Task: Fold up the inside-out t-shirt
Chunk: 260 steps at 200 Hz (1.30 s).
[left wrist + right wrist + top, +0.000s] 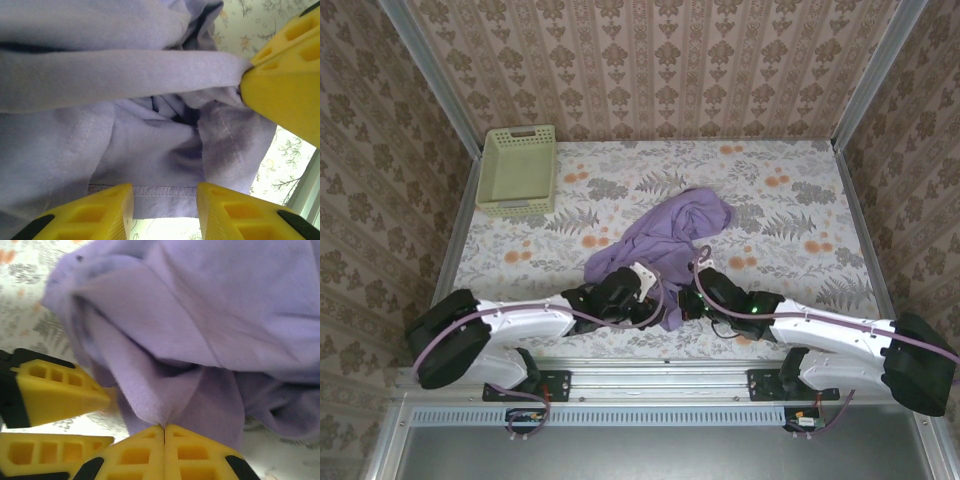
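The inside-out t-shirt (670,232) lies crumpled in a lavender heap at the middle of the table, its near end drawn toward both arms. My left gripper (642,283) is open. In the left wrist view its yellow fingers (107,207) stand apart with a stitched hem (165,191) spanning the gap between them. My right gripper (692,298) is shut on a fold of the t-shirt (200,330), with the cloth pinched at the tips of the gripper (164,426). The two grippers sit close together; the right one also appears in the left wrist view (285,80).
A pale green plastic basket (518,170) stands at the table's far left corner. The floral tablecloth (790,220) lies bare to the right of the shirt. Patterned walls close in three sides.
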{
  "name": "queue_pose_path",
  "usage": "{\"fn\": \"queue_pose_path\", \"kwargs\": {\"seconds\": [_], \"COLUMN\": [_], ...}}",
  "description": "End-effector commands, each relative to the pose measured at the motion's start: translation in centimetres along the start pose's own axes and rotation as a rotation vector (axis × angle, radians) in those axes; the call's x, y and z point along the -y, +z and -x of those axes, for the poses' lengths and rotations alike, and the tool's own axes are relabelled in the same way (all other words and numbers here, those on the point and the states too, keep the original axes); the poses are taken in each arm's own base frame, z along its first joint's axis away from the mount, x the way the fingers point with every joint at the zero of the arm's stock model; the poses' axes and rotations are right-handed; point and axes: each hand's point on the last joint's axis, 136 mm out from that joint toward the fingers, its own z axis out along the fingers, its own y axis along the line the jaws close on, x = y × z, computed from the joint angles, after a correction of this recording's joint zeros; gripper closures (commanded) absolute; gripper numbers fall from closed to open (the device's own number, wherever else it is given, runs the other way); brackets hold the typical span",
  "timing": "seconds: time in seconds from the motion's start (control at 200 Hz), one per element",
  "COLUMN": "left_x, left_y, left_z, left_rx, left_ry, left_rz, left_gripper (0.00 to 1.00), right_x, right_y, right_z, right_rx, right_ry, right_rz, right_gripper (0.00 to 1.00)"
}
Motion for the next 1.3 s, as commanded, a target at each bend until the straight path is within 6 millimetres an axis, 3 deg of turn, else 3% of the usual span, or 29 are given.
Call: {"fn": "queue_pose_path", "kwargs": {"seconds": [0.0, 0.19, 0.315, 0.505, 0.73, 0.94, 1.295], "left_x": [1.9, 2.6, 3.3, 4.1, 4.0, 4.3, 5.5], "left_y": [0.8, 2.4, 3.5, 4.6, 5.3, 6.0, 6.2], "left_z": [1.9, 1.8, 2.0, 1.8, 1.0, 0.9, 0.4], "left_rx": [0.041, 0.008, -0.004, -0.027, -0.058, -0.074, -0.102], "left_ry": [-0.006, -0.004, -0.003, 0.003, -0.006, -0.001, 0.049], "left_rz": [-0.068, -0.068, -0.084, -0.091, -0.082, -0.092, -0.104], "left_gripper": [0.60, 0.59, 0.59, 0.59, 0.50, 0.60, 0.69], "right_x": [3.0, 5.7, 5.4, 5.3, 5.2, 5.5, 6.0], "right_y": [-0.1, -1.8, -2.3, -2.4, -2.7, -2.8, -2.4], "right_z": [-2.0, -2.6, -2.0, -1.6, -1.1, -0.8, -0.5], "right_rx": [-0.035, -0.028, -0.008, 0.006, 0.017, 0.021, 0.016], "right_ry": [0.038, 0.045, 0.037, 0.033, 0.021, 0.017, 0.020], "right_rz": [-0.108, -0.204, -0.180, -0.179, -0.180, -0.191, -0.213], "right_gripper": [0.85, 0.76, 0.69, 0.67, 0.63, 0.62, 0.61]}}
